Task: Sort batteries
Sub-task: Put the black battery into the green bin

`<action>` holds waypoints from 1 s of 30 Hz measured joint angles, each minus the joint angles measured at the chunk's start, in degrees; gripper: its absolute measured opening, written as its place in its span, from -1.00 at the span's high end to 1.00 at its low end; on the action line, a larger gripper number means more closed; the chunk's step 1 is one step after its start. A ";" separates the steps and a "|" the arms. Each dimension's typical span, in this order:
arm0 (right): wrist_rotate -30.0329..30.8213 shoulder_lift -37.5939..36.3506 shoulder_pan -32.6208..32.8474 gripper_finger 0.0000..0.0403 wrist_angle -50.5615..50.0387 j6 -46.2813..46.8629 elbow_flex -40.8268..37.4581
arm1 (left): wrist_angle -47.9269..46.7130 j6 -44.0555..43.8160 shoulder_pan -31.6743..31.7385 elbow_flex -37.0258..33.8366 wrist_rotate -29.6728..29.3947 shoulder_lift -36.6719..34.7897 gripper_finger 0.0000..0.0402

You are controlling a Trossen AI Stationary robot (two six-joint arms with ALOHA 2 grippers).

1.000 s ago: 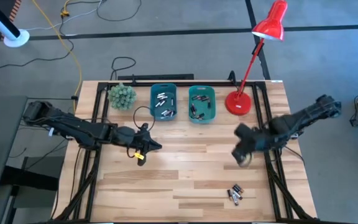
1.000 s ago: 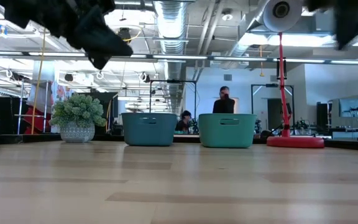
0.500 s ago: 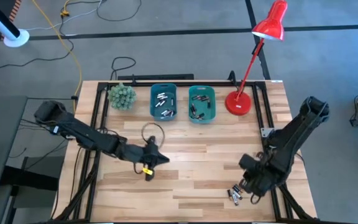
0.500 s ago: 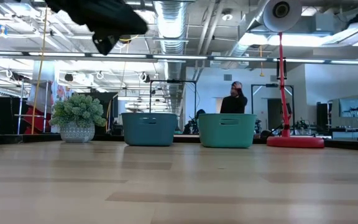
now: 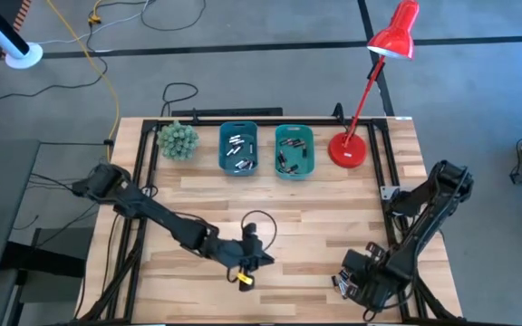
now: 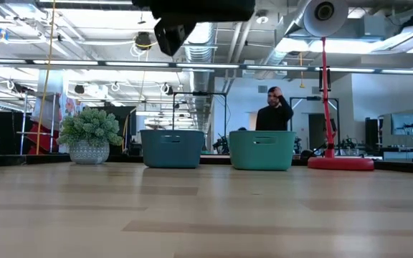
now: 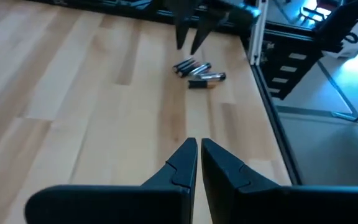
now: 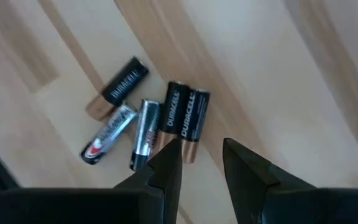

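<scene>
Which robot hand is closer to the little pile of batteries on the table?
Right. The right gripper hovers open just above the loose batteries; the left gripper, shut, is farther off, toward the table's middle.

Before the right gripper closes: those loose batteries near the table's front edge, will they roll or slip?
Likely to roll: the batteries are smooth cylinders lying on their sides on bare wood, so a nudge from the open right gripper could scatter them. Probably slippery too, given glossy casings. They lie touching in a loose cluster, so gripping one may drag a neighbour.
</scene>
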 joint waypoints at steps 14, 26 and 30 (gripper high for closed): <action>0.00 4.88 -0.50 0.35 0.94 -1.02 0.00 | -0.08 -3.83 -2.24 2.28 -0.07 1.24 0.91; -0.01 6.42 -0.94 0.35 0.00 -4.46 0.02 | -0.09 -5.35 -2.50 2.28 -0.08 1.24 0.91; -0.02 6.42 -1.85 0.44 -2.45 -5.81 0.07 | -0.14 -5.33 -2.50 2.28 -0.08 1.24 0.91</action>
